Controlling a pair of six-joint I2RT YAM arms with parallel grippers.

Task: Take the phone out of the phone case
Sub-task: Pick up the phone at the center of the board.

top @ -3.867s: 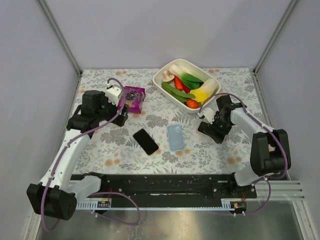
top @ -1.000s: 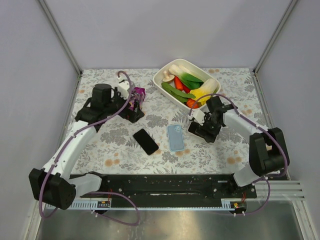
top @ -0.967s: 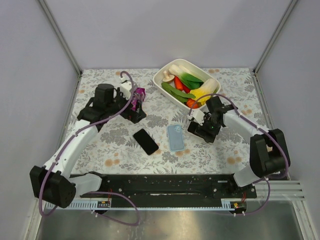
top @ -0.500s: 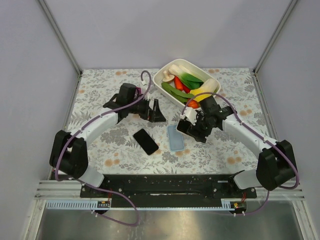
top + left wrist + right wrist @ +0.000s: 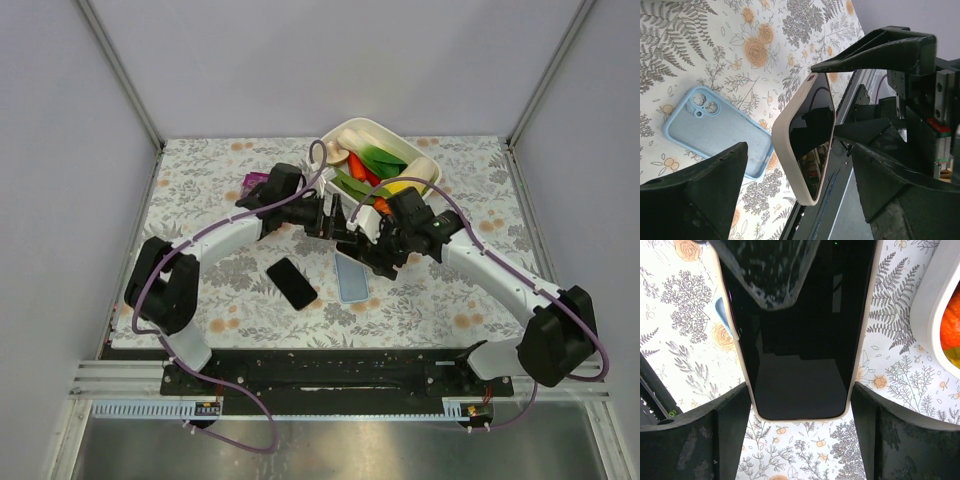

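— Between the fingers of my right gripper (image 5: 800, 387) sits the phone (image 5: 800, 340), clamped across its cream case (image 5: 781, 150), screen black, held above the table (image 5: 200, 190).
— Left gripper (image 5: 799, 150)?
— Fingers spread wide either side of it. Below lie a blue case (image 5: 715, 130) and a loose black phone (image 5: 291, 283); the vegetable bowl (image 5: 402, 139) is just behind.

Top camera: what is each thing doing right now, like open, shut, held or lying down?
Left end effector: open, either side of the cream-cased phone.
Right end effector: shut on the cream-cased phone.
Cream-cased phone: held off the table, in its case.
Blue case: lying flat, empty.
Black phone: lying flat, bare.
White dish: full of vegetables.
Purple packet: on the table, partly hidden.
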